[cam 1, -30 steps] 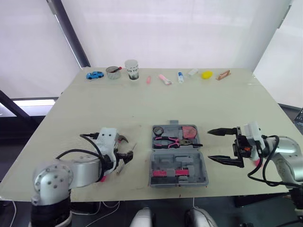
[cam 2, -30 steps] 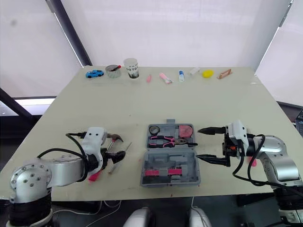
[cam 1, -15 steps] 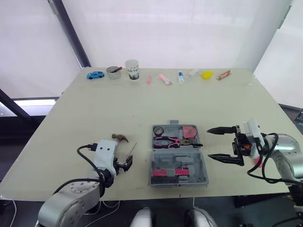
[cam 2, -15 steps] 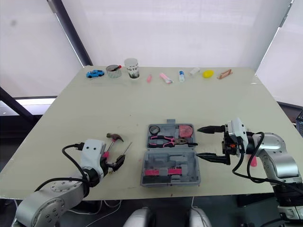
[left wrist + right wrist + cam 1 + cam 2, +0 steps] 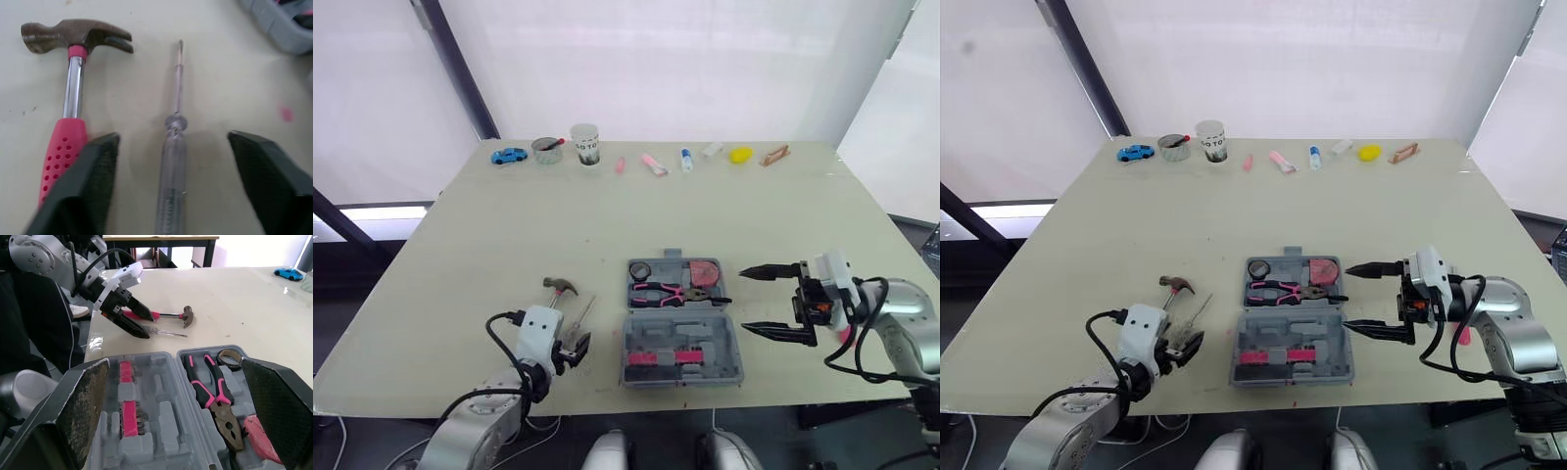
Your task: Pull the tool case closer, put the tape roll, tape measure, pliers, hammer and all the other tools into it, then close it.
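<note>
The grey tool case lies open near the table's front edge. In its far half sit the pink-handled pliers, the tape roll and the pink tape measure. Left of the case, the hammer and a clear-handled screwdriver rest on the table. My left gripper is open, low over the table, with the screwdriver lying between its fingers and the hammer just outside one. My right gripper stands open just right of the case, holding nothing.
Along the far edge stand a blue toy car, a small bowl, a cup and several small items up to a yellow one. A pink item lies partly hidden behind my right forearm.
My left gripper has come down and turned, uncovering the hammer, which now lies free. The right gripper has hardly moved.
</note>
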`<state>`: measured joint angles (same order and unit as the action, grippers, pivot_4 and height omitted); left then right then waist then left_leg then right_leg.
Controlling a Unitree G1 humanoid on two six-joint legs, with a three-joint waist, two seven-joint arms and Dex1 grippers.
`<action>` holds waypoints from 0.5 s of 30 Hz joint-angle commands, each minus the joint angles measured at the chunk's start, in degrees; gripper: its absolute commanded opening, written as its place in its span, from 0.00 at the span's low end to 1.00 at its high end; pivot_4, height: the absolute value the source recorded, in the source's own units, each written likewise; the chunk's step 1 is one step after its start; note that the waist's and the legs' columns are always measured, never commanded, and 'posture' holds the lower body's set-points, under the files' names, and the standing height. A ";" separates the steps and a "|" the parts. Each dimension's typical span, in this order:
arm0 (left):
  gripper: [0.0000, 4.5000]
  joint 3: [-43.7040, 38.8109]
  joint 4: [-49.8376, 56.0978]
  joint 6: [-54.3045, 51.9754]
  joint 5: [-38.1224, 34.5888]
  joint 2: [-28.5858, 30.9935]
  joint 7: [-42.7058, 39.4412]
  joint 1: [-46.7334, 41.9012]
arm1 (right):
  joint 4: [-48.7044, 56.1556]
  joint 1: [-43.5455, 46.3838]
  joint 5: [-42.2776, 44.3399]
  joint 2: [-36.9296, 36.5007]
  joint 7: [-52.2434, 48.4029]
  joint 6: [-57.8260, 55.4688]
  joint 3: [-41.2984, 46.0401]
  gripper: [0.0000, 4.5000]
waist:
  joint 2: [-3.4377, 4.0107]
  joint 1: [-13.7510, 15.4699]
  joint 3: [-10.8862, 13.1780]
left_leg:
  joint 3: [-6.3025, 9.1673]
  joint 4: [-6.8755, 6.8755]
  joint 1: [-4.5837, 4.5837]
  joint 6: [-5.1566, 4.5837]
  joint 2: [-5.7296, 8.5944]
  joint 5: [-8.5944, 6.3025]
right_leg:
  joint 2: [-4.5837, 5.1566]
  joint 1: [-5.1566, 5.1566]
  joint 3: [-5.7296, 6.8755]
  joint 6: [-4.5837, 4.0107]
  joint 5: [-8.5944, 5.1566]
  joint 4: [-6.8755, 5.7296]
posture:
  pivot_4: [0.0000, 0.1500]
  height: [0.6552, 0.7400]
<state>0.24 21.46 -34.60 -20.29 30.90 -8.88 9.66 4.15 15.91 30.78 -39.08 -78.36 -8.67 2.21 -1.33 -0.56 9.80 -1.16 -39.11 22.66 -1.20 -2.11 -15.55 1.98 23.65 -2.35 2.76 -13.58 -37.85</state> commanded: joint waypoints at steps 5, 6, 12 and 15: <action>0.42 -0.15 -1.47 -0.10 3.30 -1.67 -2.02 -1.89 | 2.62 -0.63 1.29 -0.66 0.34 -0.07 1.45 1.00 | 0.00 0.02 0.00 | 0.04 0.00 0.00 0.00 -0.01 0.00 | 0.00 0.00 0.00 0.01 0.00 0.00 | 1.00 1.00; 0.42 -0.05 -1.72 -0.21 3.62 -1.97 -2.20 -1.94 | 2.69 -0.71 1.33 -0.66 0.36 -0.04 1.50 1.00 | 0.00 0.01 0.00 | 0.04 0.00 0.00 0.00 0.00 0.00 | 0.00 0.00 0.01 0.01 0.01 -0.01 | 1.00 1.00; 0.30 -0.08 -2.71 -0.39 5.02 -3.76 -2.98 -1.85 | 2.85 -0.86 1.75 -0.28 0.50 0.28 1.69 1.00 | 0.01 0.03 -0.01 | 0.08 0.00 -0.01 0.00 -0.01 0.00 | 0.01 0.00 0.00 0.02 0.01 -0.02 | 1.00 1.00; 0.05 -0.20 -3.02 -0.47 5.61 -4.35 -3.47 -1.85 | 2.98 -0.83 2.14 0.01 0.53 0.49 1.81 1.00 | 0.02 0.01 -0.02 | 0.08 0.00 -0.01 0.00 -0.01 0.00 | 0.01 -0.01 0.00 0.02 0.01 -0.02 | 1.00 1.00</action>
<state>-0.02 19.22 -34.60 -15.47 26.88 -11.79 7.26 4.83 15.04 31.41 -39.05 -78.09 -8.62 2.22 -1.30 -0.55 9.79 -1.08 -39.11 22.65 -1.20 -2.12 -15.55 1.98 23.64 -2.36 2.78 -13.57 -37.86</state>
